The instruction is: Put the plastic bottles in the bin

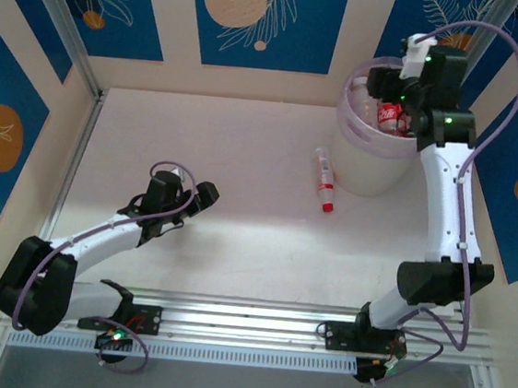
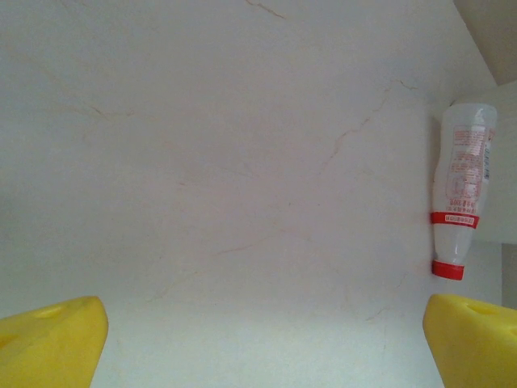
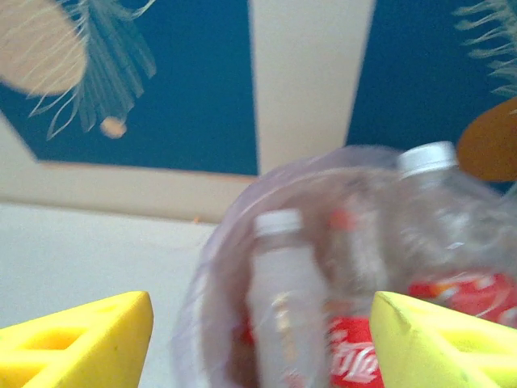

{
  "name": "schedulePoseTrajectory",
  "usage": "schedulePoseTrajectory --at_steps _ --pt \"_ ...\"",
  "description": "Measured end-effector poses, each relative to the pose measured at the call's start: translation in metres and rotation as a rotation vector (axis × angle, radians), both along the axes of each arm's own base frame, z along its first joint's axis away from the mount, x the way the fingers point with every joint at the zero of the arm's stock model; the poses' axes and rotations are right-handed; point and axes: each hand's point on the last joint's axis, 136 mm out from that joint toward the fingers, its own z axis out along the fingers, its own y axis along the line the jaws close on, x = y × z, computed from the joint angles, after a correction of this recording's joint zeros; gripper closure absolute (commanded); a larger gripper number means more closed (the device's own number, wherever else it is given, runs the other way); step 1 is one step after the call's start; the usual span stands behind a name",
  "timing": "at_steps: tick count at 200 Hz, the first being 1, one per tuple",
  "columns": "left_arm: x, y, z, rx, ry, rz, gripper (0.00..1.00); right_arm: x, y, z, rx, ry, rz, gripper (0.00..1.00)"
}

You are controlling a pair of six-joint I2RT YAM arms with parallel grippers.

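Nearest to me, my left gripper [image 1: 205, 193] rests low over the near-left part of the worktop [image 1: 246, 137]. Its fingers [image 2: 52, 339] are spread as wide as they go, with only bare surface between them. I judge it is parked there to leave the far right corner free for my other arm. It also faces the next job, so the wide spread suits a straight reach.

Further out, past the middle of the worktop, one plastic bottle [image 1: 323, 178] lies on its side, with its red cap pointing to the near edge. In my left wrist view the same bottle [image 2: 460, 202] lies at the right, apart from my fingers and just beside the bin wall. It looks to be the only bottle not yet put away. Lying that close to the wall, it leaves little room for a finger on that side.

Farthest off, in the far right corner, stands the bin [image 1: 363, 173]. My right gripper [image 1: 391, 83] hangs above its rim, tilted to look inside. Those fingers [image 3: 81, 339] are apart and pinch nothing. Beyond them, inside the rim [image 3: 210, 267], sit the binned bottles [image 3: 355, 356], red labels and white caps, blurred. I am moving high there so that anything let go drops inside, not onto the rim.
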Motion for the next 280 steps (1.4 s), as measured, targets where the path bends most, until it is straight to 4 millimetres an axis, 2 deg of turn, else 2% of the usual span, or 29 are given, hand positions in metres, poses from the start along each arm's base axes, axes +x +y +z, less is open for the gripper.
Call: schedulePoseTrajectory --at_steps 24,45,58,72,92,116,139,167,189,220,280 --pt "0.001 -0.001 0.001 -0.003 -0.007 0.000 0.00 -0.023 0.052 -0.039 -0.030 0.067 0.088 0.29" --pt "0.001 -0.001 0.001 -0.003 -0.007 0.000 0.00 -0.044 0.095 -0.088 -0.070 0.158 0.156 0.29" --pt "0.002 -0.001 0.001 -0.003 -0.008 0.000 0.00 -0.056 0.114 -0.118 -0.106 0.215 0.173 0.29" --pt "0.002 -0.001 0.001 -0.003 -0.007 0.000 0.00 -0.065 0.122 -0.151 -0.147 0.281 0.161 0.29" --pt "0.002 -0.001 0.000 -0.003 -0.006 0.000 0.00 -0.069 0.116 -0.195 -0.188 0.361 0.095 0.30" --pt "0.003 -0.001 -0.002 -0.003 -0.005 -0.001 0.00 -0.075 0.093 -0.249 -0.228 0.454 -0.006 0.30" --pt "0.003 -0.001 -0.002 -0.003 -0.006 0.001 0.00 -0.073 0.072 -0.282 -0.244 0.501 -0.089 0.29" --pt "0.002 0.000 -0.002 -0.004 -0.008 0.001 0.00 -0.061 0.063 -0.302 -0.246 0.510 -0.140 0.27" --pt "0.002 0.000 -0.001 -0.006 -0.012 0.002 0.00 -0.052 0.066 -0.318 -0.244 0.516 -0.147 0.27" --pt "0.001 0.000 -0.002 -0.005 -0.011 0.001 0.00 -0.050 0.066 -0.345 -0.264 0.561 -0.155 0.26" --pt "0.000 0.001 0.000 -0.008 -0.018 0.002 0.00 -0.054 0.063 -0.361 -0.238 0.631 -0.203 0.19"
